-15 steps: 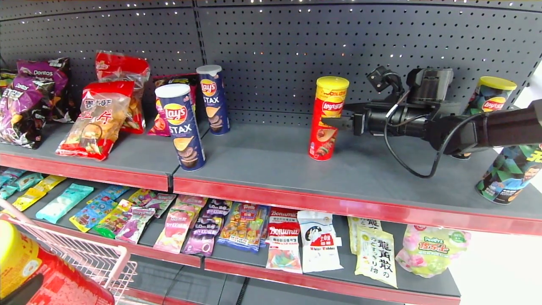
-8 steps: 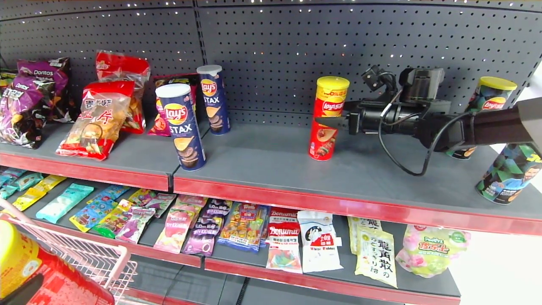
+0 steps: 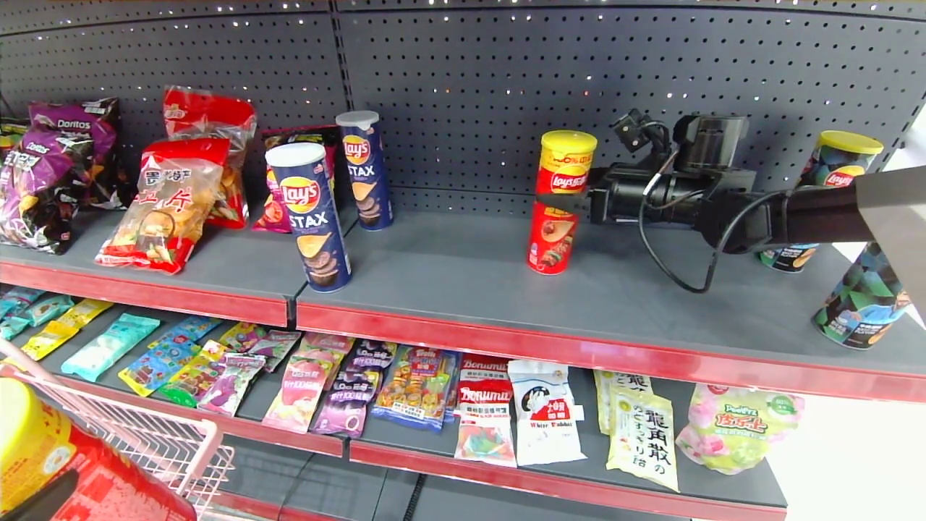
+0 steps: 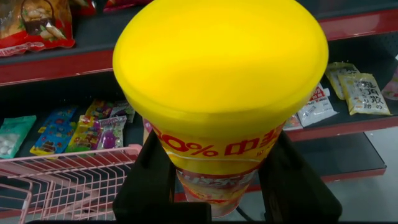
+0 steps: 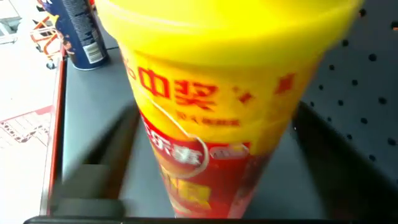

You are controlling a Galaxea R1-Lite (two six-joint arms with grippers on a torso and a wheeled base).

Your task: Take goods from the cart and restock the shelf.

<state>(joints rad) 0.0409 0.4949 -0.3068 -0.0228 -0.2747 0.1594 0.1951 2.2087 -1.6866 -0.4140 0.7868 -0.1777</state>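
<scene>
- Right claw [image 3: 557, 206] surrounds the red can [image 3: 553, 246], standing right of the blue cans [image 3: 311, 217]; its grip you cannot tell.
- Left claw [image 4: 217, 186] clamps another can [image 4: 221, 74].
- Grasping seems under way; next, close and move the can.

You see big letters on the shelf red can [image 3: 551, 242], the held red can [image 4: 217, 155], a blue can [image 3: 311, 217] and purple bags [image 3: 43, 181].

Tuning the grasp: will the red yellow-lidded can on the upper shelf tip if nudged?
Probably tippy: the red can stands tall and narrow on the shelf. Likely stiff: its wall looks round and undented at the right gripper. On its side it would probably roll.
</scene>
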